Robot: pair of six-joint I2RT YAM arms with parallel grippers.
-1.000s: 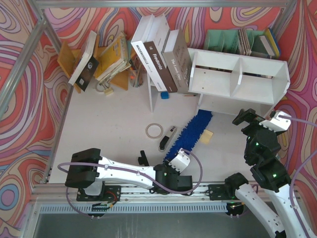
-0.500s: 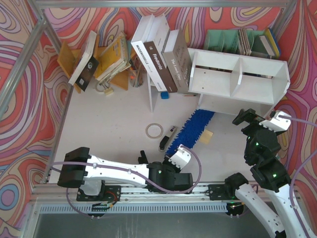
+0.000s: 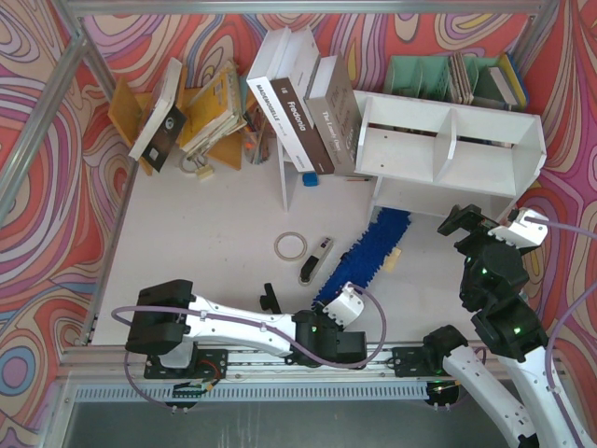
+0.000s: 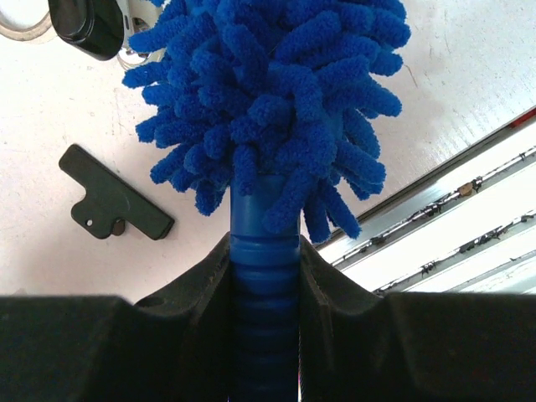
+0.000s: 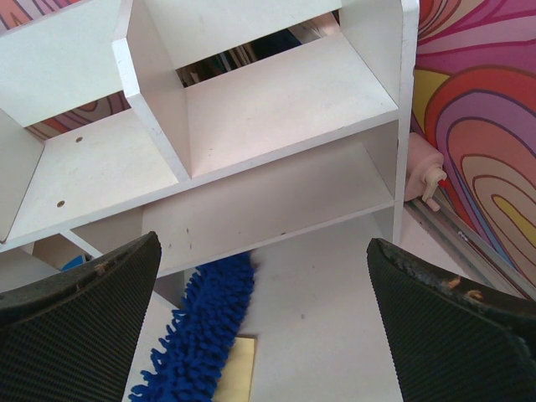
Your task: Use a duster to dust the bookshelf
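Near the tabletop's front edge, the duster (image 3: 368, 250) is pinched at its handle (image 4: 265, 293) by the left gripper (image 4: 265, 251); handle is judged stiff, head light and floppy. Right gripper (image 5: 264, 285) is spread.

duster (image 4: 268, 92) fluffy blue microfibre cloth, ribbed glossy plastic handle, bookshelf (image 5: 276, 109) matt white board, table (image 3: 205, 233) matt white, scuffed

Probably a robotics lab cell: aluminium frame (image 3: 298, 7), swirl-printed backdrop walls (image 3: 42, 233), arms (image 3: 242, 327) bolted to the table (image 3: 215, 233).
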